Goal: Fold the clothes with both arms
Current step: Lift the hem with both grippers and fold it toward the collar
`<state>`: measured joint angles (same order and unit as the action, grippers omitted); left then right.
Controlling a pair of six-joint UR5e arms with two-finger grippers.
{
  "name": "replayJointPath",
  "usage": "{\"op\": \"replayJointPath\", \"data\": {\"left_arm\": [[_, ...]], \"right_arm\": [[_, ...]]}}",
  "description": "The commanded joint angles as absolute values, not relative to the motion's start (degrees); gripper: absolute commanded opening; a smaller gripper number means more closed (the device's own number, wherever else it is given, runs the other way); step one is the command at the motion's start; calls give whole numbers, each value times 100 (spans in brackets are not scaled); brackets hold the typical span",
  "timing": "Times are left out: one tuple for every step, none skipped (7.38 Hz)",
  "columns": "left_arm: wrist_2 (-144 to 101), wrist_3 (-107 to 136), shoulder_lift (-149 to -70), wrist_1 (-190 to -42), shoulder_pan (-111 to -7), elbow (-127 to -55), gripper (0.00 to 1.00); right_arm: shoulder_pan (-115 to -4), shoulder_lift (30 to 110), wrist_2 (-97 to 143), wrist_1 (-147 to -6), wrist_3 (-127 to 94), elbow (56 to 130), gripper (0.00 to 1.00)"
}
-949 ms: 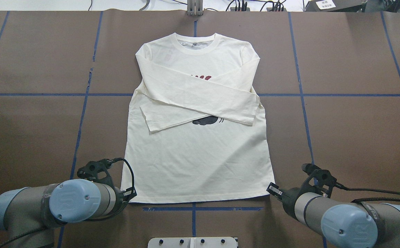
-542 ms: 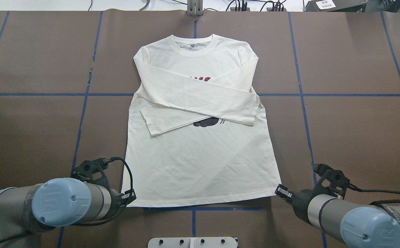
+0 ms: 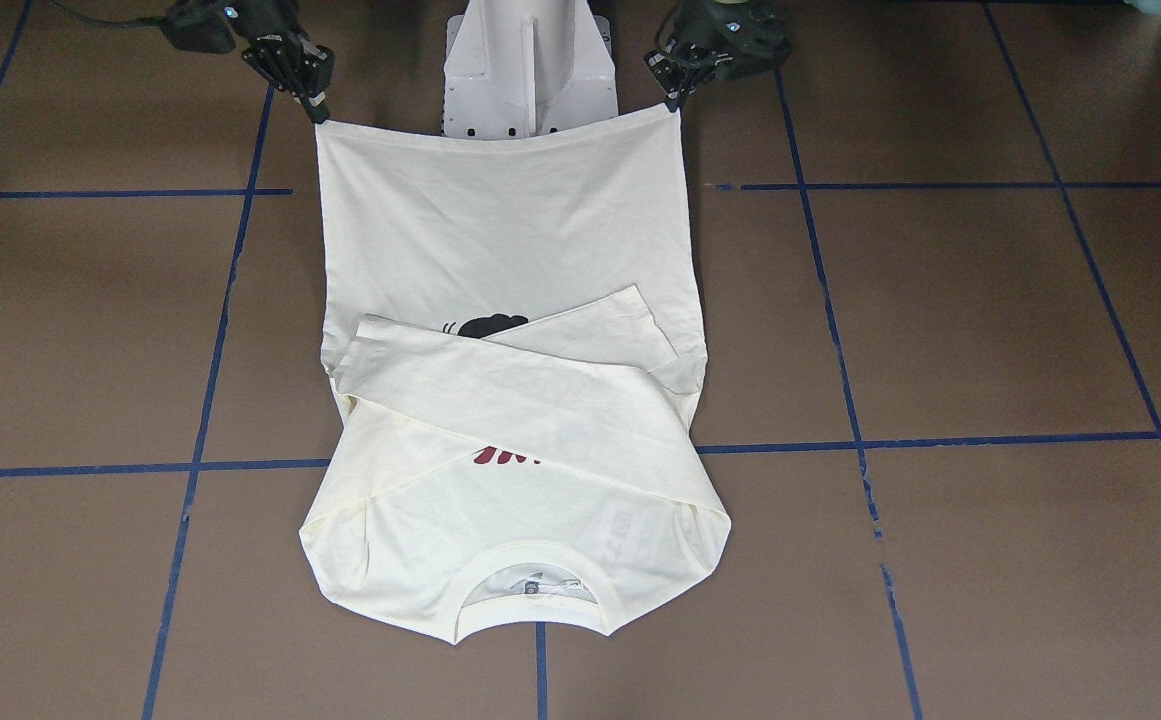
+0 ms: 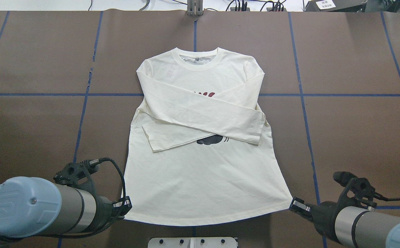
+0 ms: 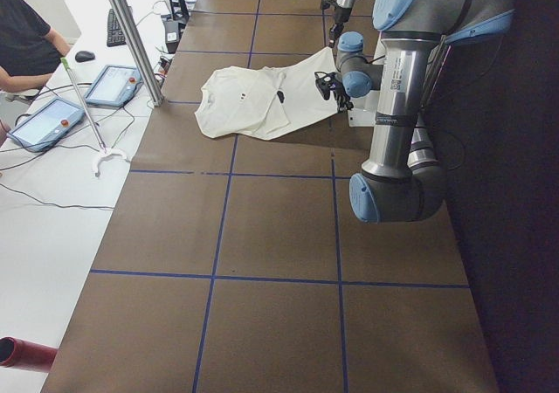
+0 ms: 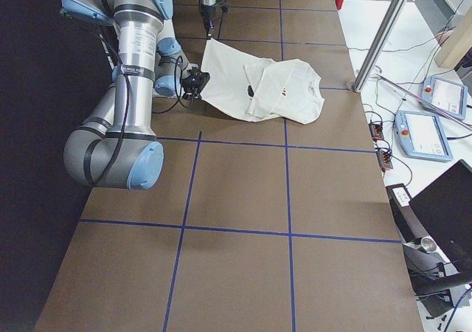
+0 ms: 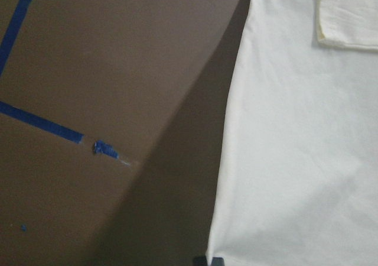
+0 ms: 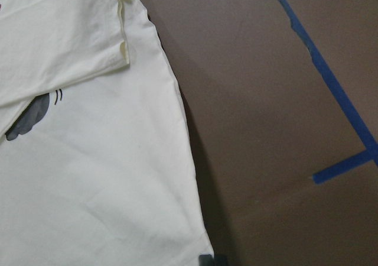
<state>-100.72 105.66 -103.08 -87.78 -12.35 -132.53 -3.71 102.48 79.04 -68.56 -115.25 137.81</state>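
Note:
The cream-white long-sleeved shirt (image 4: 200, 179) lies front up in the middle of the table, collar (image 4: 195, 58) at the far side. Both sleeves are crossed over the chest, hiding most of the red lettering and black print (image 4: 211, 140). My left gripper (image 4: 126, 206) is shut on the hem's left corner and my right gripper (image 4: 293, 204) on its right corner. In the front-facing view the hem (image 3: 500, 125) stretches taut between the left gripper (image 3: 675, 97) and the right gripper (image 3: 318, 112), raised above the table. Both wrist views show shirt cloth (image 7: 295, 159) (image 8: 88, 177) casting a shadow on the table.
The white pedestal base (image 3: 530, 60) stands just behind the lifted hem. Blue tape lines (image 4: 82, 113) grid the brown table. A metal pole (image 5: 131, 35) and tablets (image 5: 113, 86) are beyond the far edge.
Both grippers have drawn back toward the robot's base and spread slightly apart, holding the hem corners. The whole shirt has slid toward the base, and the hem now curves between them.

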Motion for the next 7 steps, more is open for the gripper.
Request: {"op": "replayJointPath", "data": {"left_arm": [[-10046, 9665, -10747, -8754, -2025, -12870, 0], [-10037, 9294, -11088, -8771, -2561, -12215, 0], [-10046, 8907, -11187, -8858, -2975, -11790, 0], [-10063, 8764, -11397, -9199, -3467, -11429, 0], [-10055, 8763, -11600, -9663, -3663, -10721, 0], [-10055, 8754, -11767, -10381, -3883, -9948, 0], [-10055, 8754, -11856, -10928, -4024, -9288, 0]], "right_arm": [[-1391, 9839, 8320, -6864, -10475, 13459, 0], [-2355, 9235, 9350, -6934, -10024, 12864, 0], [-3121, 8689, 10004, -7030, -9828, 12258, 0], [-3607, 8031, 10315, -7423, -9322, 11660, 0], [-3899, 7476, 10327, -7879, -8777, 11167, 0], [-4181, 7044, 10327, -8058, -8310, 10623, 0], [-4358, 6631, 10327, -8068, -8106, 9973, 0]]}}
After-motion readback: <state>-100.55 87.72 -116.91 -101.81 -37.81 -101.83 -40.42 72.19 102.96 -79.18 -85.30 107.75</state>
